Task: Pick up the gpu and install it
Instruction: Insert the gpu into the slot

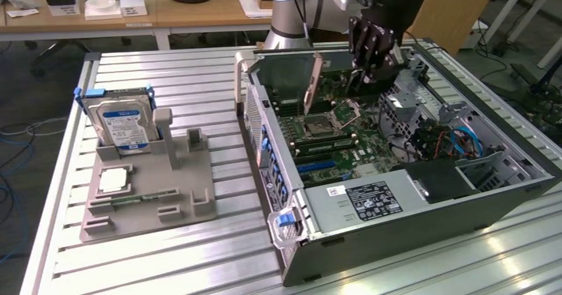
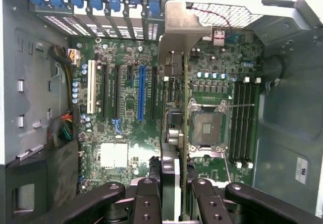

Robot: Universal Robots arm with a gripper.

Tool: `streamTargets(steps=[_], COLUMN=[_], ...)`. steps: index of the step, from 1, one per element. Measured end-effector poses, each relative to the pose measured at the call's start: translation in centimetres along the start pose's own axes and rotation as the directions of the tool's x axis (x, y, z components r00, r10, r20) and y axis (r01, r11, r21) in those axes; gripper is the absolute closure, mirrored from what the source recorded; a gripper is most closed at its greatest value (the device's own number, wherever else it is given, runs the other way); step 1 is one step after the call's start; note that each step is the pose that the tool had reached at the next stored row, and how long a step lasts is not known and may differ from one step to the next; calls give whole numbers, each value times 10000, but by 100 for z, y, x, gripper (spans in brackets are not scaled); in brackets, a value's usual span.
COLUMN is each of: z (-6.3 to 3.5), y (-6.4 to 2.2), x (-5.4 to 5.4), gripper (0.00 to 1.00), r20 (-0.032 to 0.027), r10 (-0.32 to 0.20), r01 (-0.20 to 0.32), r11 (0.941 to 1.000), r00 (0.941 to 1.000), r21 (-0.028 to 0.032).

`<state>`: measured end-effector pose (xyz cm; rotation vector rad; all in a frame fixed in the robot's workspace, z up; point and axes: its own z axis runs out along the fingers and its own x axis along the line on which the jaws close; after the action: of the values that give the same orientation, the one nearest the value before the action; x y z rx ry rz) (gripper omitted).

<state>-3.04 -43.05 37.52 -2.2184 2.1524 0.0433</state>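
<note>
The pick-up is done and the install step is in hand. The hand (image 2: 176,193) is clamped on the gpu (image 2: 174,128), one finger on each face, and carries it on edge inside the open computer case (image 1: 422,216). The wrist view looks down the card's length to its pale metal bracket (image 2: 184,32), which sits close to the case's rear wall.

In the exterior view the hand (image 1: 373,71) hangs at about 1 o'clock with the gpu (image 1: 314,87) upright over the motherboard (image 1: 338,143). The case fills the bench (image 1: 176,71) from the centre out to 3 o'clock. A grey holder (image 1: 176,196) at 9 o'clock carries the hard drive (image 1: 123,127).

The card looks unseated. Its lower edge lies between the long blue slot (image 2: 141,93) and the processor socket (image 2: 207,128), just beside the socket. I cannot tell which slot it stands over.

Seating, as I judge it, calls for the card's edge to run parallel to the chosen slot and directly above it. The bracket must also line up with a rear opening before any straight downward press, since a skewed push could jam the connector.
</note>
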Motion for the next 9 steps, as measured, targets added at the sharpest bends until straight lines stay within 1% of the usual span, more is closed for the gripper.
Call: streamTargets(steps=[3, 6, 9], z=[31, 72, 112], y=[14, 61, 70], x=[64, 68, 70], gripper=[72, 72, 72], r20=[2, 0, -6], r10=[4, 83, 307], r01=[-4, -83, -307], r11=[10000, 10000, 9995], r00=[10000, 10000, 9995], r21=[4, 9, 20])
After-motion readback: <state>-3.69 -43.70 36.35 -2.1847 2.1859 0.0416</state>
